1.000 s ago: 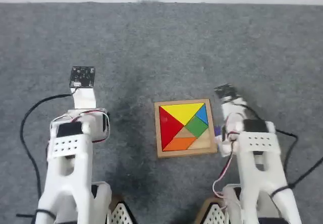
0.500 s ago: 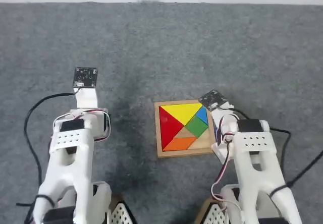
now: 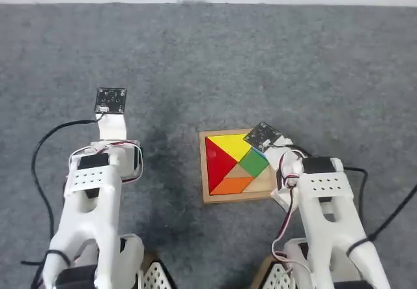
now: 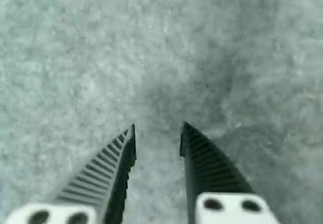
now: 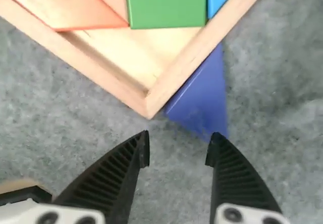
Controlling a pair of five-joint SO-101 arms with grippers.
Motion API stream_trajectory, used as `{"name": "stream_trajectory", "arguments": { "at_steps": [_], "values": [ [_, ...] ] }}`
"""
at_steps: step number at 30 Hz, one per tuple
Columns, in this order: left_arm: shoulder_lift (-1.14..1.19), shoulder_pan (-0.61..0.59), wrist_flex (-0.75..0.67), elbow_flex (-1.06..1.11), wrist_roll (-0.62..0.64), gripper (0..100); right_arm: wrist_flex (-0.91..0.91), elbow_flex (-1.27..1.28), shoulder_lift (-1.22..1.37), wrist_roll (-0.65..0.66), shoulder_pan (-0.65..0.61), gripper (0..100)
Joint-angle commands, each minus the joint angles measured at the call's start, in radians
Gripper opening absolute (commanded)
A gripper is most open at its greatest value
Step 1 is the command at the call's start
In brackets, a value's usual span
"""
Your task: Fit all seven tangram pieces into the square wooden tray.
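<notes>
Overhead, the tray (image 3: 203, 165) is sitting nearly full between the arms. At the left wrist, the left gripper (image 4: 159, 127) is hanging spread over carpet (image 4: 151, 42). At the right wrist, the right gripper (image 5: 179, 135), jaws spread, is hovering by the blue triangle (image 5: 202, 103) lying outside the tray's corner; pinching and slotting it seems next.

A: What's diff vs. 1 s ago?

B: R arm (image 3: 319, 191) swings its wrist left. Its wrist cam (image 3: 262, 135) now sits over the tray's (image 3: 203, 172) upper-right corner in the high view; before it's just off the right edge.

A: And the L arm (image 3: 98, 178)?

B: Small shift only, fwd & a bit right, early on. Its cam board (image 3: 111, 100) ends about as far up the table as before.
</notes>
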Motion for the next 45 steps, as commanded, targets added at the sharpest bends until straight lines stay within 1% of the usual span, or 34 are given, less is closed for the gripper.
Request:
{"name": "stream_trajectory", "arguments": {
  "at_steps": [1, 4, 15, 17, 21, 29, 32, 35, 37, 41, 45],
  "values": [
    [0.002, -0.005, -0.025, -0.035, -0.009, 14, -0.021, -0.005, -0.024, 0.014, -0.008, 24.6],
    [0.005, -0.005, -0.025, -0.035, -0.009, 14, -0.021, -0.008, -0.024, 0.014, -0.008, 27.8],
    [0.008, -0.002, -0.025, -0.035, -0.009, 14, -0.061, -0.003, -0.021, 0.015, -0.008, 27.7],
    [0.008, 0.0, -0.023, -0.035, -0.009, 14, -0.054, -0.002, -0.01, 0.035, -0.007, 27.7],
    [0.009, 0.002, -0.021, -0.033, -0.009, 14, -0.068, -0.011, 0.085, 0.038, -0.005, 27.7],
    [0.009, 0.002, -0.021, -0.033, -0.009, 14, -0.162, -0.009, 0.252, 0.034, 0.001, 27.6],
    [0.006, 0.002, -0.02, -0.033, -0.009, 14, -0.165, -0.011, 0.268, 0.034, 0.005, 23.2],
    [0.006, 0.002, -0.02, -0.033, -0.009, 14, -0.168, -0.021, 0.268, 0.038, 0.05, 19.9],
    [0.006, 0.002, -0.02, -0.033, -0.009, 14, -0.168, -0.043, 0.269, 0.049, 0.116, 19.5],
    [0.009, 0.002, -0.023, -0.033, -0.009, 14, -0.16, -0.074, 0.269, 0.133, 0.22, 19.4],
    [0.009, 0.002, -0.023, -0.033, -0.009, 14, -0.16, -0.075, 0.268, 0.17, 0.255, 19.4]
  ]
}}
